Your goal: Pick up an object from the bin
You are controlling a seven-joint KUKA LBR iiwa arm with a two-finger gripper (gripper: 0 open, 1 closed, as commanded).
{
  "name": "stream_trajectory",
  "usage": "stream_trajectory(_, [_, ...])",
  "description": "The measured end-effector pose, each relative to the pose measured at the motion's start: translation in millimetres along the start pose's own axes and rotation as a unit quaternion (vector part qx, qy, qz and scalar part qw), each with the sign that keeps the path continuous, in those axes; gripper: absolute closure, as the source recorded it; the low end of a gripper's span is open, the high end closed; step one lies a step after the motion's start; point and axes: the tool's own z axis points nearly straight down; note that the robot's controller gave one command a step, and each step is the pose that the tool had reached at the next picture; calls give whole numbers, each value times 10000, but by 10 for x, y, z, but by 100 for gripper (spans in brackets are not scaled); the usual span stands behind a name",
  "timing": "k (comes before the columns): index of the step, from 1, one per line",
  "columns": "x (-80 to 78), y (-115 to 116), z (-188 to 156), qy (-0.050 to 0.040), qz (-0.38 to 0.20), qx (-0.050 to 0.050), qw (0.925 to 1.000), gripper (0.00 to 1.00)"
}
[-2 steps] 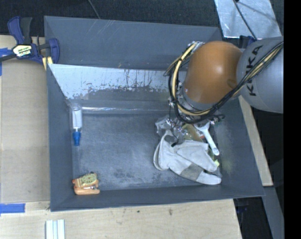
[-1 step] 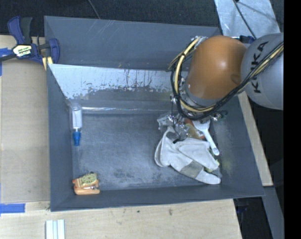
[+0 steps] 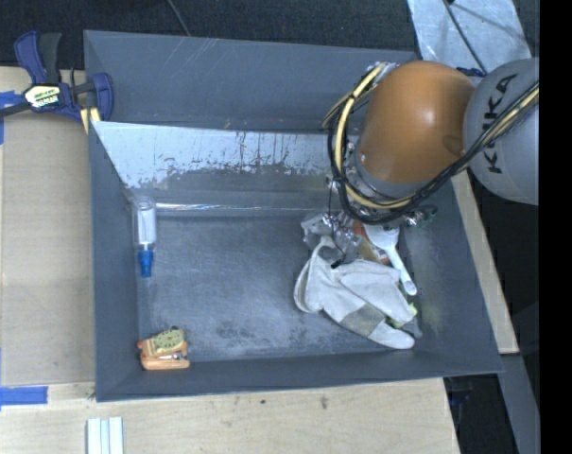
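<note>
Looking down into the grey metal bin [image 3: 115,253], we start at its left wall. A clear tube with a blue end [image 3: 146,239] lies there, running along the wall with the blue end toward the near side. Well apart from it, a small orange and tan object [image 3: 164,350] sits in the near left corner.

Right of centre lies a crumpled white cloth [image 3: 356,296], bunched in loose folds on the scuffed floor. A slim white stick-like item [image 3: 402,277] rests along the cloth's right edge, and we cannot make out what it is.

The arm's jaws are down at the upper left edge of that cloth, at or very near its folds. Above them are the rounded orange wrist cover [image 3: 413,126] and its looped cables [image 3: 340,130]. We cannot tell whether the jaws are apart or together, nor whether any fabric lies between them.

At far right the grey KUKA arm [image 3: 508,130] leans in over the bin's rim.
</note>
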Motion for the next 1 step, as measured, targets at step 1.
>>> stream_trajectory(1, [-2,-2,-70,0,3,2,10000,100])
